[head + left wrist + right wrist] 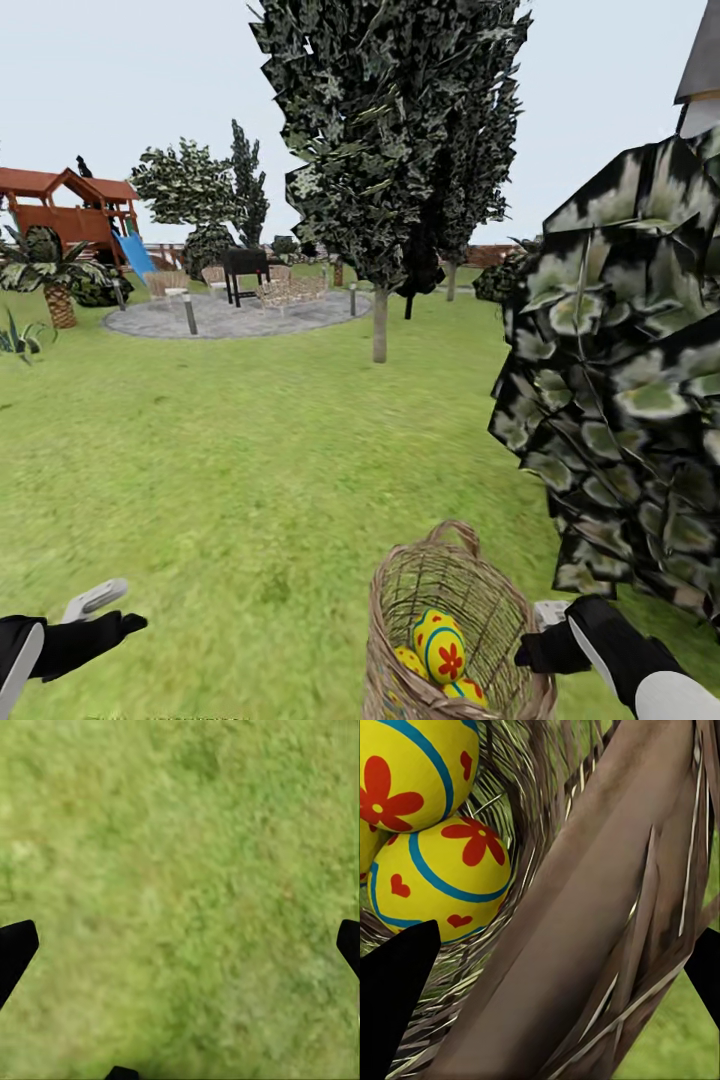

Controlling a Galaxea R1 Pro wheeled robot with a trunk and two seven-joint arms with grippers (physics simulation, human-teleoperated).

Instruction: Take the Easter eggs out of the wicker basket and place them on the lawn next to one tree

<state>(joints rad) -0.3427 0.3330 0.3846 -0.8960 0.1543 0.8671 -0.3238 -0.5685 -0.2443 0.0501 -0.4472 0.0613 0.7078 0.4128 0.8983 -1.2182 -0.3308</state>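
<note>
Outdoors, from the head view, we look across the lawn with the wicker basket at the lower edge of the frame, just right of centre, its small loop handle on the far rim. Inside it we count the Easter eggs: one yellow egg with a red flower on top, parts of two more beneath and beside it. Our right gripper sits against the basket's right rim, while our left gripper hangs over bare grass at the lower left, well apart from the basket. A tree with a thin grey trunk stands mid-lawn farther off, large dark foliage crowds the right side, and beyond lie a grey paved circle with chairs, a palm and a red playhouse with a blue slide. In the left wrist view, we see only blurred grass between the two dark fingertips, the jaws spread wide with nothing between them. In the right wrist view, the basket's woven rim runs between the dark fingertips, one inside the basket and one outside; the jaws straddle the rim, but we cannot tell whether they press it. Two eggs lie stacked and touching in the basket just beyond the inner fingertip.
</note>
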